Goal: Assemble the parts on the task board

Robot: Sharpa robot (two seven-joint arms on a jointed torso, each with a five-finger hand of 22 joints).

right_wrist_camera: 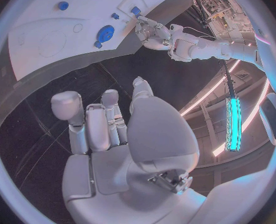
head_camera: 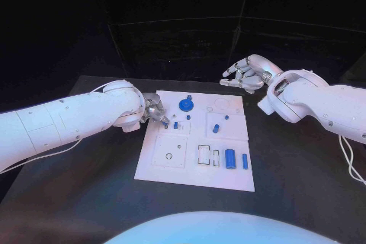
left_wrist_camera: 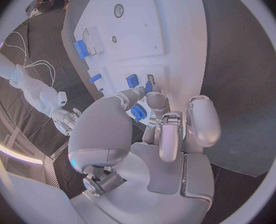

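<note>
- The left hand (head_camera: 153, 113) sits at the left edge of the board (head_camera: 229, 178), fingers (left_wrist_camera: 151, 100) reaching to the small blue parts (head_camera: 175, 125) there, likely to pick one or push it in
- It most likely pinches a part (its own fingers partly hide the tips)
- The right hand (head_camera: 243, 74) hangs past the far right corner, fingers loosely apart, holding nothing, likely waiting
- More parts, like the round one (head_camera: 186, 104), lie on the board

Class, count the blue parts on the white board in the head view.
8: a round gear, three small pieces near the left hand, two mid-board pieces, and two cylinders front right. The hand may hide others.
</note>
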